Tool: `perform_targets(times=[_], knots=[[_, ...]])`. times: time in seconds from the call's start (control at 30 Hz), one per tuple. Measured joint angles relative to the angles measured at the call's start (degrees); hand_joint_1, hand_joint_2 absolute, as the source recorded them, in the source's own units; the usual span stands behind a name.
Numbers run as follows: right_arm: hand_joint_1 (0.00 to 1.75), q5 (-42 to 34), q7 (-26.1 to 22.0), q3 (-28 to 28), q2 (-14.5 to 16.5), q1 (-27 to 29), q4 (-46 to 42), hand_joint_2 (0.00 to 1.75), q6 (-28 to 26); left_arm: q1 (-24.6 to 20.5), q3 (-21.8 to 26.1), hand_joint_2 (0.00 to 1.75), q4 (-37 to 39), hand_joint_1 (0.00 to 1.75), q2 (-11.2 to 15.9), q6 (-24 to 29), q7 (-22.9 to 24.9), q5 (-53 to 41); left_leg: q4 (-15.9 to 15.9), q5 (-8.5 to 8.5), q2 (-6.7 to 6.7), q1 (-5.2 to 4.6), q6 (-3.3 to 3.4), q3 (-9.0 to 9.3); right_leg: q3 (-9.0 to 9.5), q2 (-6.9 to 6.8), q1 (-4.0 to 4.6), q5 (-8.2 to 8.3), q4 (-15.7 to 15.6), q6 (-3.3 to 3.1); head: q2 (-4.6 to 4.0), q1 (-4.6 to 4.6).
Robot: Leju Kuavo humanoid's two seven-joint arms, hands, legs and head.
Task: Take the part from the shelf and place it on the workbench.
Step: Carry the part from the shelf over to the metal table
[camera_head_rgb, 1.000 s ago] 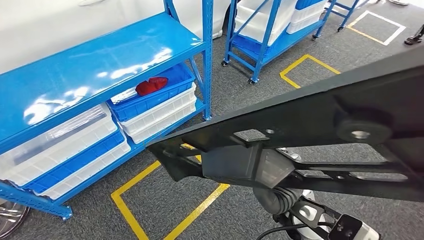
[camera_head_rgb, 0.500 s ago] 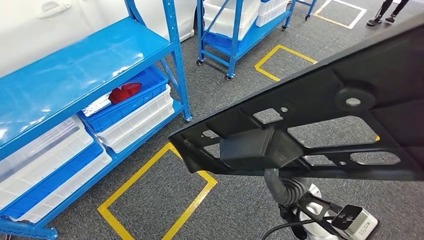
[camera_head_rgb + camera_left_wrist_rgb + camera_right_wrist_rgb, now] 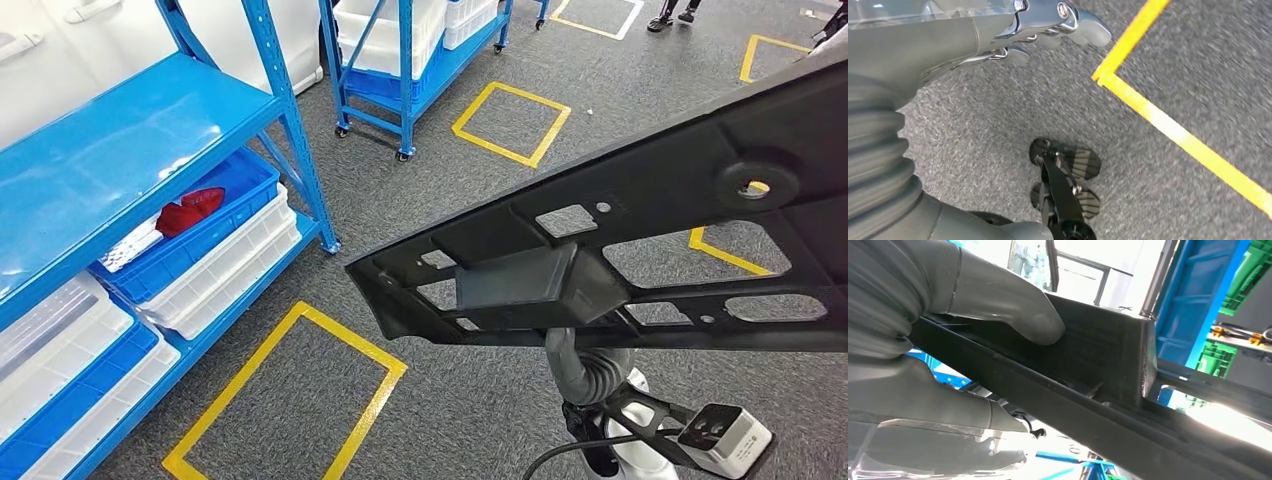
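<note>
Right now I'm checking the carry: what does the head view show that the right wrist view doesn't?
Head view alone: the black part's whole perforated length crossing the frame, the blue shelf with its red item in a blue bin, and yellow floor squares.

Right wrist view alone: a close view of the right robot hand, its thumb pressed on the part's upper face and fingers beneath, gripping it.

Both: the black part, the right robot hand, and blue shelving behind.
</note>
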Motion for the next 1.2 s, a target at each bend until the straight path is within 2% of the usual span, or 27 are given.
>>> perform_targets(times=[0.07,0.13,0.17,0.2,0.23,0.27,0.33,0.37,0.4,0.43,0.5,0.53,0.57,0.63,0.67,0.7,0.73,0.77,0.8,0.87,0.9,0.93,1.0,1.03,1.1,1.17,1.2], knots=[[1.75,0.0,0.0,-0.7,0.1,0.2,-0.2,1.75,0.4,0.0,0.0,1.75,0.0,0.0,0.0,0.1,-0.1,0.1,-0.4,0.23,1.27,0.1,0.69,0.14,-1.36,-2.73,0.08,-1.8,2.8,0.58,0.01,0.33],[1.75,0.1,0.0,-1.3,0.2,0.5,-0.4,1.75,0.9,0.2,0.1,1.75,0.0,0.0,0.2,0.4,-0.2,0.1,-0.4,0.2,2.58,-0.05,1.03,0.15,-4.81,-5.73,-0.17,-5.45,9.9,1.05,0.01,0.67],[1.75,0.2,0.0,-1.7,0.3,0.8,-0.4,1.75,1.0,0.3,0.1,1.75,0.0,0.0,0.2,0.4,-0.2,0.1,-0.4,0.15,3.28,-0.12,1.05,0.14,-6.71,-6.14,-0.38,-6.94,13.8,1.22,0.01,0.68],[1.75,0.2,0.0,-2.0,0.3,1.1,-0.5,1.75,1.0,0.3,0.1,1.75,0.0,0.0,0.3,0.5,-0.2,0.0,-0.4,0.1,3.99,-0.15,1.05,0.13,-7.93,-6.3,-0.56,-7.51,16.2,1.33,0.0,0.68],[1.75,0.3,0.0,-2.3,0.4,1.4,-0.5,1.75,1.0,0.3,0.1,1.75,0.0,0.0,0.3,0.5,-0.2,0.0,-0.4,0.03,4.7,-0.17,1.01,0.15,-8.1,-6.41,-0.68,-7.06,16.5,1.38,0.01,0.69],[1.75,0.3,0.0,-2.5,0.4,1.7,-0.6,1.75,0.9,0.3,0.1,1.75,0.0,0.0,0.3,0.5,-0.2,0.0,-0.4,-0.04,5.38,-0.19,0.94,0.22,-7.05,-6.67,-0.74,-5.67,14.5,1.35,0.01,0.69],[1.75,0.3,0.0,-2.9,0.6,1.9,-1.0,1.75,1.0,0.2,0.1,1.75,0.0,0.0,0.3,0.5,-0.2,-0.2,-0.4,-0.25,6.61,-0.28,0.7,0.48,-2.46,-8.61,-0.51,-2.27,6.0,0.88,0.01,0.69],[1.75,0.3,0.0,-3.0,0.6,2.0,-1.2,1.75,1.0,0.2,0.1,1.75,0.0,0.0,0.3,0.5,-0.2,-0.3,-0.4,-0.37,7.14,-0.36,0.46,0.61,-0.59,-9.71,-0.25,-1.25,2.4,0.55,0.0,0.65],[1.75,0.3,0.0,-3.1,0.8,2.1,-1.5,1.75,1.0,0.1,0.1,1.75,0.0,0.0,0.4,0.5,-0.2,-0.3,-0.4,-0.49,7.65,-0.4,0.15,0.72,0.5,-10.46,0.04,-0.83,0.3,0.21,0.01,0.6],[1.75,0.3,0.0,-3.2,0.9,2.3,-1.6,1.75,1.0,0.1,0.1,1.75,0.0,0.0,0.5,0.5,-0.3,-0.4,-0.5,-0.57,8.16,-0.41,-0.2,0.83,0.68,-10.62,0.31,-0.94,-0.3,-0.08,0.0,0.55],[1.75,0.2,0.0,-3.5,1.1,2.7,-1.8,1.75,1.0,0.0,0.1,1.75,0.0,0.0,0.6,0.5,-0.5,-0.4,-0.6,-0.72,9.08,-0.33,-0.96,1.09,0.64,-9.31,0.34,-0.65,-0.6,-0.65,0.02,0.46],[1.75,0.2,0.0,-3.7,1.3,2.9,-1.9,1.75,0.9,-0.1,0.1,1.75,0.0,0.0,0.7,0.5,-0.6,-0.4,-0.3,-1.17,8.44,-0.23,-1.28,1.08,0.83,-8.68,0.19,-0.43,-1.0,-0.94,0.01,0.47],[1.75,0.2,0.0,-3.8,1.5,3.0,-2.0,1.75,0.8,-0.1,0.1,1.75,0.0,0.0,0.8,0.4,-0.7,-0.3,1.2,-2.23,7.1,-0.11,-1.53,0.58,1.04,-8.1,0.03,-0.22,-1.3,-1.26,0.02,0.45],[1.75,0.4,0.0,-3.9,2.0,3.1,-2.0,1.75,0.2,0.0,0.1,1.75,0.0,0.0,1.1,0.1,-0.9,-0.3,7.7,-5.88,3.71,0.11,-1.82,-2.3,1.32,-6.9,-0.04,-0.04,-1.6,-1.71,0.0,0.32],[1.75,0.6,0.0,-3.9,2.2,3.2,-1.9,1.75,-0.1,0.1,0.0,1.75,0.0,0.0,1.3,-0.1,-1.0,-0.2,11.9,-7.67,2.9,0.14,-1.87,-4.28,1.31,-6.22,0.05,-0.05,-1.6,-1.85,0.01,0.23],[1.75,0.7,0.0,-3.9,2.3,3.2,-1.8,1.75,-0.3,0.2,0.0,1.75,0.0,0.0,1.4,-0.3,-1.0,-0.2,15.1,-8.6,2.61,0.13,-1.92,-5.88,1.31,-5.41,0.14,-0.08,-1.5,-1.93,0.0,0.18],[1.75,0.8,0.0,-3.9,2.4,3.3,-1.7,1.75,-0.4,0.4,0.0,1.75,0.0,0.0,1.6,-0.4,-0.9,-0.2,16.3,-8.37,2.52,0.13,-1.9,-6.6,1.3,-4.56,0.2,-0.1,-1.4,-1.96,0.01,0.18],[1.75,0.8,0.0,-3.9,2.5,3.3,-1.7,1.75,-0.5,0.5,0.0,1.75,0.0,0.0,1.7,-0.4,-0.9,-0.2,15.2,-7.01,2.4,0.13,-1.84,-6.24,1.31,-3.7,0.22,-0.14,-1.2,-1.94,0.01,0.17],[1.75,0.9,0.0,-3.9,2.5,3.4,-1.7,1.75,-0.6,0.5,0.0,1.75,0.0,0.0,1.7,-0.5,-0.9,-0.2,11.9,-4.79,2.02,0.15,-1.74,-4.88,1.32,-2.88,0.21,-0.23,-0.9,-1.87,0.0,0.18],[1.75,1.0,0.0,-3.9,2.7,3.3,-1.7,1.75,-1.1,0.5,0.0,1.75,0.0,0.0,1.9,-0.9,-0.9,-0.2,4.1,-1.21,-0.46,0.27,-1.46,-1.57,1.14,-1.48,0.17,-0.47,-0.4,-1.58,0.0,0.2],[1.75,1.0,0.0,-3.9,2.7,3.3,-1.6,1.75,-1.5,0.5,0.0,1.75,0.0,0.0,2.0,-1.2,-0.9,-0.2,1.6,-0.44,-1.57,0.3,-1.31,-0.56,0.9,-0.94,0.13,-0.54,-0.2,-1.33,0.0,0.2],[1.75,1.1,0.0,-3.9,2.7,3.3,-1.6,1.75,-2.0,0.4,0.0,1.75,0.1,0.0,2.1,-1.5,-0.8,-0.2,0.5,-0.39,-2.31,0.25,-1.13,-0.16,0.64,-0.38,0.04,-0.53,0.0,-1.02,0.01,0.2],[1.75,1.1,0.0,-3.9,2.7,3.2,-1.5,1.75,-2.9,0.2,0.0,1.75,0.1,0.0,2.1,-1.9,-0.8,-0.2,0.1,-0.34,-1.53,0.16,-0.62,0.03,0.27,0.78,-0.13,-0.33,-0.1,-0.28,0.02,0.21],[1.75,1.0,0.0,-3.9,2.6,3.1,-1.4,1.75,-3.3,0.1,0.0,1.75,0.1,0.0,2.0,-2.2,-0.9,-0.2,-0.2,-0.17,-0.86,0.21,-0.29,0.21,0.18,0.78,-0.16,-0.41,0.0,0.01,0.01,0.22],[1.75,0.7,0.0,-3.9,2.6,2.8,-1.1,1.75,-4.1,-0.1,0.0,1.75,0.0,0.0,1.9,-2.6,-1.0,-0.2,-0.8,0.16,0.59,0.38,0.37,0.52,-1.24,-1.72,0.01,-2.22,2.9,0.51,0.0,0.43],[1.75,0.2,0.0,-3.8,2.5,2.6,-0.8,1.75,-4.6,-0.1,-0.1,1.75,0.0,0.0,1.8,-2.7,-1.1,-0.3,-0.9,0.12,2.02,0.19,0.71,0.56,-4.96,-5.13,-0.14,-5.93,10.3,0.95,0.0,0.62],[1.75,0.0,0.0,-3.7,2.4,2.5,-0.6,1.75,-4.6,0.0,-0.1,1.75,0.0,0.0,1.7,-2.7,-1.0,-0.3,-0.9,0.04,2.76,0.09,0.75,0.56,-6.99,-5.86,-0.33,-7.39,14.2,1.16,0.0,0.62]])
